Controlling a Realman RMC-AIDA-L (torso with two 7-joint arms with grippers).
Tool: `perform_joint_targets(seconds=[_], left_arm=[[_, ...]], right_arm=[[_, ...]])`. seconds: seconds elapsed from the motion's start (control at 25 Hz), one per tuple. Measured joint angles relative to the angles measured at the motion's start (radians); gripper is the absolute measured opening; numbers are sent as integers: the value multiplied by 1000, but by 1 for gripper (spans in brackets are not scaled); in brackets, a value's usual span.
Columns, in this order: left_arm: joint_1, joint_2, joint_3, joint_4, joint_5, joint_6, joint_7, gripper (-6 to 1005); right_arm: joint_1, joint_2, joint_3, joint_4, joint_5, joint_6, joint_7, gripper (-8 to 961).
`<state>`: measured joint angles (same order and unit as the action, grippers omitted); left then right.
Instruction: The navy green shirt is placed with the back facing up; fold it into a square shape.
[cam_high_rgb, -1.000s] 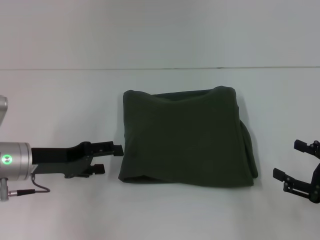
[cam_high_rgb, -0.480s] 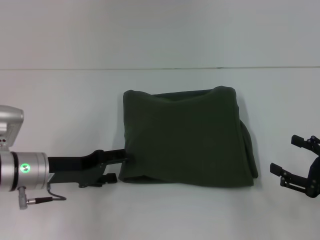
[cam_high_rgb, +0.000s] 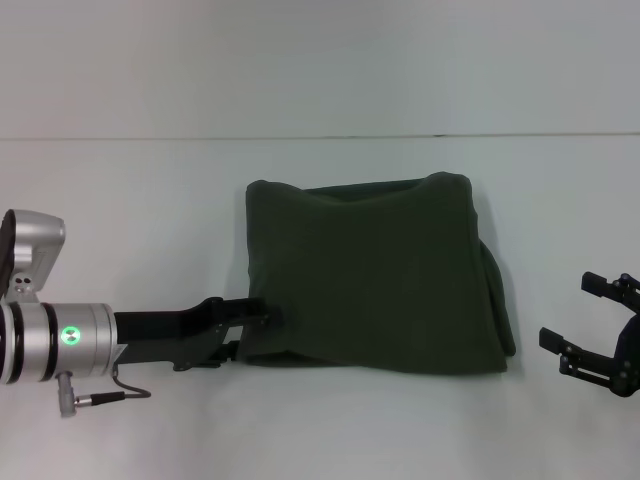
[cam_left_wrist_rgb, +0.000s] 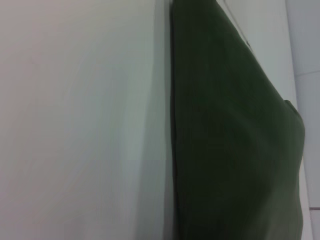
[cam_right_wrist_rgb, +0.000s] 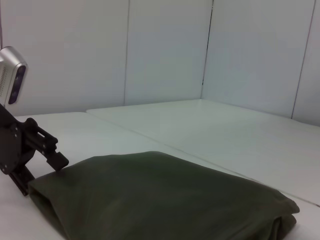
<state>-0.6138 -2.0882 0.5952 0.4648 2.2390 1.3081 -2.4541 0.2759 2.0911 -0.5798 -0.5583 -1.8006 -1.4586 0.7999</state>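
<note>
Soft, light and limp, the shirt lies folded on the table, its near corner between the open jaws of the left gripper, not yet held; right gripper waits open, well apart.

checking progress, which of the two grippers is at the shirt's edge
The left gripper: its fingers reach the shirt's near left corner. The right gripper waits apart, open.

A plain white table spreads beneath and around the jaws of the left gripper and the right gripper. Well beyond both pairs of jaws it meets another white table top along a thin dark line. From the right wrist, vertical seams divide the pale wall beyond into panels.
</note>
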Motion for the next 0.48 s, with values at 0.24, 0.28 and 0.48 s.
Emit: perform_joint_targets(seconds=[0.24, 0.28, 0.48], left_arm=[[4, -5, 0, -4, -7, -17, 6, 792], [5, -6, 0, -4, -8, -19, 6, 756], [6, -14, -1, -5, -9, -22, 19, 576]], right_arm=[[-1, 0, 0, 0, 2, 5, 0, 925], [-1, 0, 0, 0, 2, 6, 0, 925], [-1, 0, 0, 0, 1, 7, 1, 924]])
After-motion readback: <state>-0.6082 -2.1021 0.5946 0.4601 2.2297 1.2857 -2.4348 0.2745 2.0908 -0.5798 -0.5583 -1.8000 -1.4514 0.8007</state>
